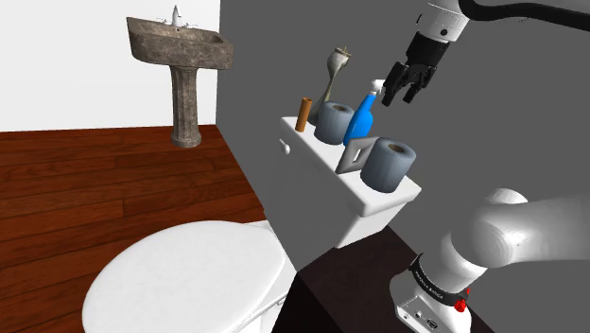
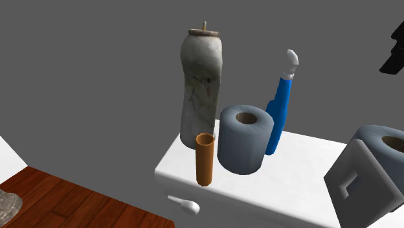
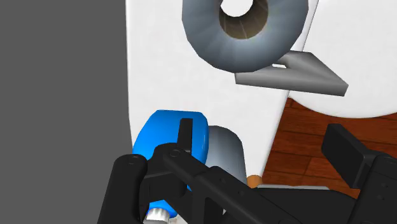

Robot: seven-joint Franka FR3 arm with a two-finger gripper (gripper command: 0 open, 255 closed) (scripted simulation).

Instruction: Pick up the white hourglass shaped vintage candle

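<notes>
Standing near orange cup (image 2: 204, 159), contents unclear: whitish candle (image 2: 201, 84)

On the toilet tank (image 2: 285, 178), in the second exterior view, a paper roll (image 2: 243, 139), candle (image 2: 201, 84) and tube (image 2: 204, 159) stand left of the spray bottle (image 2: 280, 116); a block (image 2: 359, 178) and another roll (image 2: 388, 146) stand right of it.

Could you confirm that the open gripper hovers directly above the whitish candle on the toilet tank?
Not quite: the wrist view shows the open gripper hovering beside the blue spray bottle, not the candle, on the toilet tank.
</notes>
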